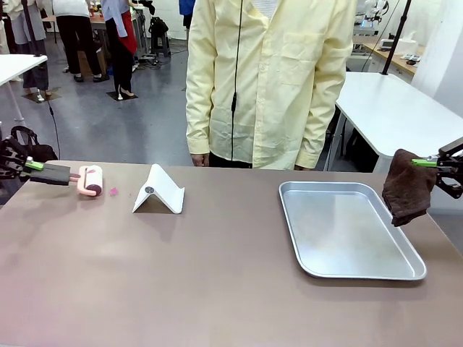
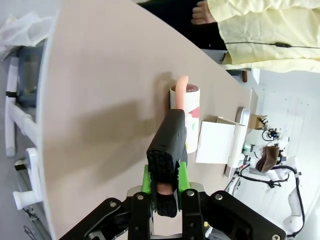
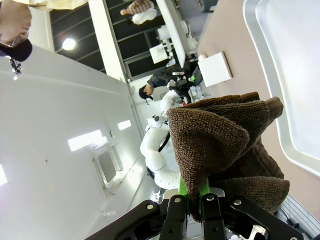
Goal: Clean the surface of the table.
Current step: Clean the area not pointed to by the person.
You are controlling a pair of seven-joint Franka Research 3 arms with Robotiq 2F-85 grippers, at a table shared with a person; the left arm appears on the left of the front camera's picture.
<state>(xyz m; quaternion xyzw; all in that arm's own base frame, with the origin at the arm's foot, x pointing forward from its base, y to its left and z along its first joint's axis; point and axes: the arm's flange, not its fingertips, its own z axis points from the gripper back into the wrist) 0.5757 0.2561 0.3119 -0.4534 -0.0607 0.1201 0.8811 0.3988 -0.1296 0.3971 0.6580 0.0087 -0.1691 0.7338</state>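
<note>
**A:** Foreground, front view: the large rectangular table (image 1: pixel 217 289) with a smooth matte taupe-brown top, spanning the full width below both arms. What stands on it?

**B:** A shallow rectangular silver metal tray (image 1: pixel 347 231), empty, at the right. A white folded stand (image 1: pixel 159 191) sits left of centre. A tiny pink scrap (image 1: pixel 113 191) lies between the stand and the far left corner.

**A:** And the arms?

**B:** The left gripper (image 1: pixel 29 165) is clamped on the pink handle of a white-barrelled lint roller (image 1: pixel 90 181). The handle lies along the table's length, and the barrel's axis runs across it, near to far. The barrel sits low over the far left corner, with the scrap just beside it toward the middle. Whether barrel and top touch cannot be told.

**A:** The right?

**B:** The right gripper (image 1: pixel 427 163) pinches a dark brown terry cloth (image 1: pixel 406 186). The cloth hangs limp above the far right corner, just beyond the tray and clear of the top.

**A:** Which is better placed?

**B:** Probably the left. The surface lies directly beneath its roller, and rolling toward the middle would meet the scrap first.
</note>
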